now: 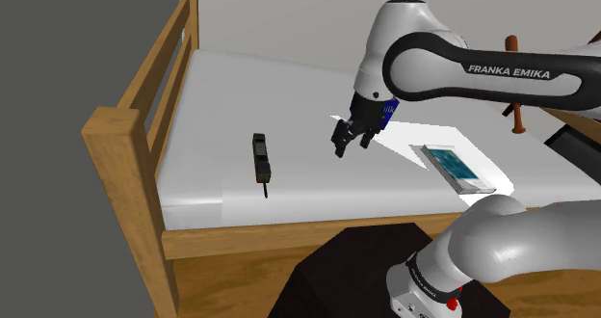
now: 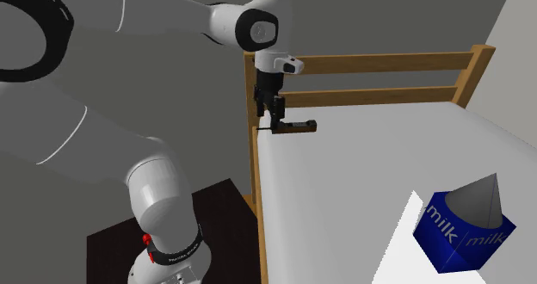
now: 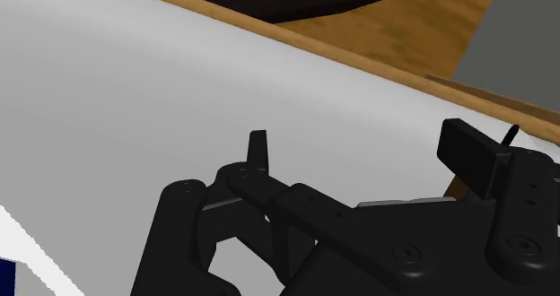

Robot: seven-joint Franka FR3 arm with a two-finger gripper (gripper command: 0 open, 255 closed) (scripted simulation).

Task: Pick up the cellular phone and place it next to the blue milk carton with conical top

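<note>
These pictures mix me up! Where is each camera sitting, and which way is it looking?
Shoulder view: beside the stand, looking down over the white bed at the phone; the arm and open gripper show.
Second exterior view: above the bed near the milk carton, facing the arm and wooden rail.
Wrist view: on the hand, looking past its black fingers at the bed's edge.
Both exterior views share the phone and gripper.

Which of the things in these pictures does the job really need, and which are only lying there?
Needed for the job:
- black phone
- blue milk carton with grey cone top
- gripper, open

Only lying about:
- flat teal-covered book
- brown stick-like thing, partly hidden behind the arm
</note>
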